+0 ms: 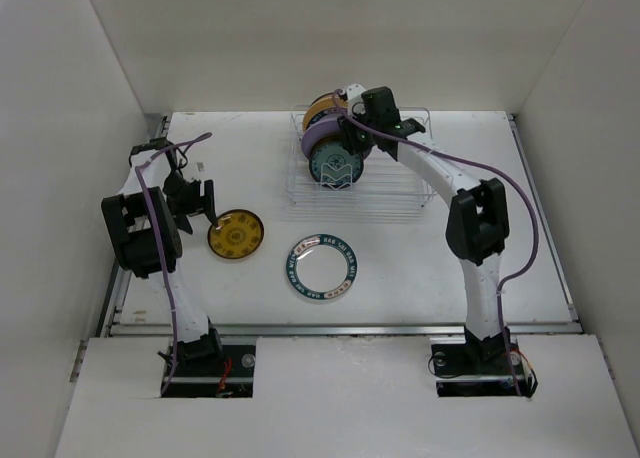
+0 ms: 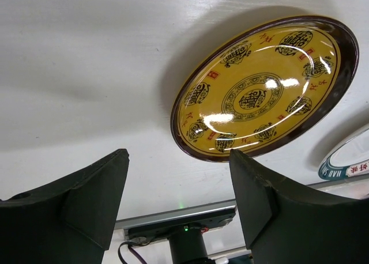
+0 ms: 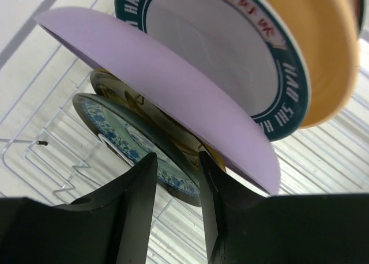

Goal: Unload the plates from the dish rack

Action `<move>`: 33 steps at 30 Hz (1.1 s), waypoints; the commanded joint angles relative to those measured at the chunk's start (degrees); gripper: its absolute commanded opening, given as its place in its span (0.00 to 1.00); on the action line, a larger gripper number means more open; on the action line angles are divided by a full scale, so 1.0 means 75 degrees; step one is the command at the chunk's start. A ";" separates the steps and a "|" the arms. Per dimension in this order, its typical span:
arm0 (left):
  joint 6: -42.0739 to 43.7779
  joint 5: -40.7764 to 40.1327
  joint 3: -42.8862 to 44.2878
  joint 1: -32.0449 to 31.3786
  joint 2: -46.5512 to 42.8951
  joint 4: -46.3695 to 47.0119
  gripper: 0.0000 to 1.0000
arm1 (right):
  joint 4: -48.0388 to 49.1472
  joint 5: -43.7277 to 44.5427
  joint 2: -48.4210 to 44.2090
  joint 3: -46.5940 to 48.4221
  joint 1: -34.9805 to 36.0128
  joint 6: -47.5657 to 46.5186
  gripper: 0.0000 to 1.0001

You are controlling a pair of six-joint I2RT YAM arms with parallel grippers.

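Nearest the arm bases, 2 plates already lie flat on the surface (image 1: pixel 440 278): a teal-rim plate (image 1: pixel 320 268) in the middle and a gold plate (image 2: pixel 259 88) just to its left. They lie well apart from each other, so neither blocks the next one set down.

The left gripper (image 2: pixel 179 160) hangs just beside the gold plate with its jaws spread wide and nothing between them. It has released, and the plate rests on the surface on its own.

Farther back stands the rack (image 1: pixel 400 193), with plates on edge between its bars, so each has to be taken by the rim. The right gripper (image 3: pixel 176 160) reaches in from the rack's right side. Its jaws are narrowed around the rim of a dark plate with a blue pattern (image 3: pixel 115 131), the lowest in that view. I cannot tell whether they actually pinch it.

Behind it lean a lavender plate (image 3: pixel 173 97), a 2nd teal-rim plate (image 3: pixel 230 51) and a tan plate (image 3: pixel 323 56), packed close. That likely explains the grip at the exposed edge.
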 commanded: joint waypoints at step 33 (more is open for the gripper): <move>0.0906 0.0763 0.0701 -0.0524 -0.1492 -0.0259 0.68 | 0.0324 -0.0556 -0.2293 0.0129 0.0093 0.0808 0.00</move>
